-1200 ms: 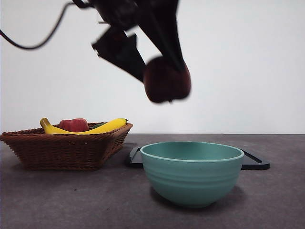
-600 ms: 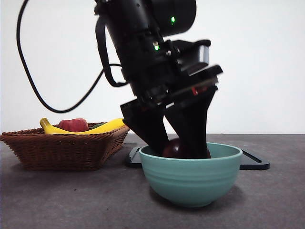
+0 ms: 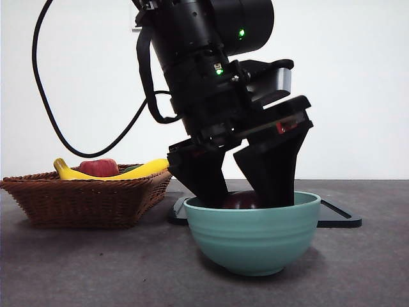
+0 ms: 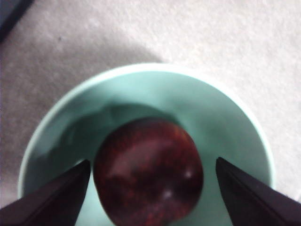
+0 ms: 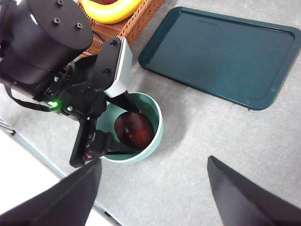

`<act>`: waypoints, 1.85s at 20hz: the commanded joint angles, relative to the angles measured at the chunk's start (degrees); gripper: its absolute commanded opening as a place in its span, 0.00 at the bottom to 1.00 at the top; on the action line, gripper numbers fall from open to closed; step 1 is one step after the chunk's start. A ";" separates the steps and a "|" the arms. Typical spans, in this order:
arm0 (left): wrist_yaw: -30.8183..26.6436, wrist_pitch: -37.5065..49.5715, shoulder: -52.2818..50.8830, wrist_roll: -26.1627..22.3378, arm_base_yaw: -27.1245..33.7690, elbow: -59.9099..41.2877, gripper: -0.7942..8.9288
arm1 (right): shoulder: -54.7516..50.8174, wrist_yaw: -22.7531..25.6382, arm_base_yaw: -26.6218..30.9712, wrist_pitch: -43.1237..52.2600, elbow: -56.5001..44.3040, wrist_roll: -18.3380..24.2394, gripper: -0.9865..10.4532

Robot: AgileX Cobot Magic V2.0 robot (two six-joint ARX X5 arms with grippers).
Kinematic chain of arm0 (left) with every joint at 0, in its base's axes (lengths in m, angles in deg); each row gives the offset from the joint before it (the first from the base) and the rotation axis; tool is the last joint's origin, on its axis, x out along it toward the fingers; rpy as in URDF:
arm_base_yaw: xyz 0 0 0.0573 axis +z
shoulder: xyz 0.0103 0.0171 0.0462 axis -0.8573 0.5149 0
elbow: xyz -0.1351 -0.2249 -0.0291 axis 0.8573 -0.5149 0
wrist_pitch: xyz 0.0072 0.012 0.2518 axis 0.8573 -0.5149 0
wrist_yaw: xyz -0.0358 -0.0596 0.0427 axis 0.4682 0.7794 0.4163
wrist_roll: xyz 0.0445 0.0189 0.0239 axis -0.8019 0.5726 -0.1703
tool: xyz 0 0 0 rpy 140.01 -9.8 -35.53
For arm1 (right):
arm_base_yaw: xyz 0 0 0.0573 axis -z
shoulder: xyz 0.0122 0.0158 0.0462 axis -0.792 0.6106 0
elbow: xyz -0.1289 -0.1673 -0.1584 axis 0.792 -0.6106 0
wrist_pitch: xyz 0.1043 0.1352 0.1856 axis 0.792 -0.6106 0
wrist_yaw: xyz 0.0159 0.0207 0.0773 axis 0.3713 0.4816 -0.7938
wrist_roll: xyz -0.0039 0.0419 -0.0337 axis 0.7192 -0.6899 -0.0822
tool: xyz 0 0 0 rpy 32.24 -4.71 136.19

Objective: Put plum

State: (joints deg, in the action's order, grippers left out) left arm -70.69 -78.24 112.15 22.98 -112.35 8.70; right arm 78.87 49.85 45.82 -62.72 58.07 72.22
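The dark maroon plum [image 3: 241,201] [image 4: 148,172] [image 5: 134,129] lies inside the teal bowl [image 3: 255,236] [image 4: 155,89] [image 5: 159,123] at the middle of the table. My left gripper [image 3: 243,194] [image 4: 152,161] [image 5: 123,127] reaches down into the bowl and is open. Its jaws stand on either side of the plum, with a visible gap on one side. My right gripper [image 5: 154,160] hangs high above the table, open and holding nothing.
A wicker basket [image 3: 83,198] [image 5: 141,19] with a banana [image 3: 137,171] [image 5: 110,9] and a red fruit [image 3: 99,167] stands to the left of the bowl. A dark teal tray [image 3: 339,220] [image 5: 225,56] lies flat behind the bowl.
The left gripper came down with the plum from above into the bowl. Its jaws have since spread apart and the plum now rests in the bowl.
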 commanded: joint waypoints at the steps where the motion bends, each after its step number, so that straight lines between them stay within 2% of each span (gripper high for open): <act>1: -0.13 -1.86 1.22 -0.09 -0.72 2.99 0.53 | 0.26 -0.17 -0.17 0.57 1.18 0.24 0.40; 5: -0.13 -4.90 -1.53 -0.09 -0.48 7.28 0.53 | 0.26 -0.17 -0.17 0.57 1.18 0.24 0.40; 9: -0.15 -5.38 -8.83 0.13 1.57 8.96 0.53 | 0.26 -0.17 -0.17 0.55 1.18 0.24 0.40; 17: 0.15 -7.39 -27.74 1.64 13.11 8.59 0.53 | 0.26 -0.17 -0.17 0.55 1.18 0.24 0.40; 20: 0.98 -8.76 -33.11 1.62 17.09 4.98 0.53 | 0.26 -0.17 -0.17 0.55 1.18 0.24 0.40; 23: 5.29 -7.85 -39.60 2.34 19.80 -3.78 0.53 | 0.26 -0.17 -0.17 0.55 1.18 0.24 0.40; 29: 16.55 -7.02 -50.21 3.37 20.26 -20.28 0.53 | 0.28 -0.17 -0.17 0.55 1.18 0.22 0.40; 33: 24.09 -8.44 -51.60 3.15 20.22 -21.94 0.53 | 0.28 -0.20 -0.17 0.42 1.18 0.20 0.40; 37: 24.15 -8.44 -51.58 3.17 20.22 -21.92 0.53 | 0.98 -0.31 -0.24 0.09 1.18 -0.81 0.40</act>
State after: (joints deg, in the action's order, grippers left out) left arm -47.02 -87.12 60.26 26.02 -91.78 -13.88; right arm 79.37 49.79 45.76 -62.94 58.07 72.00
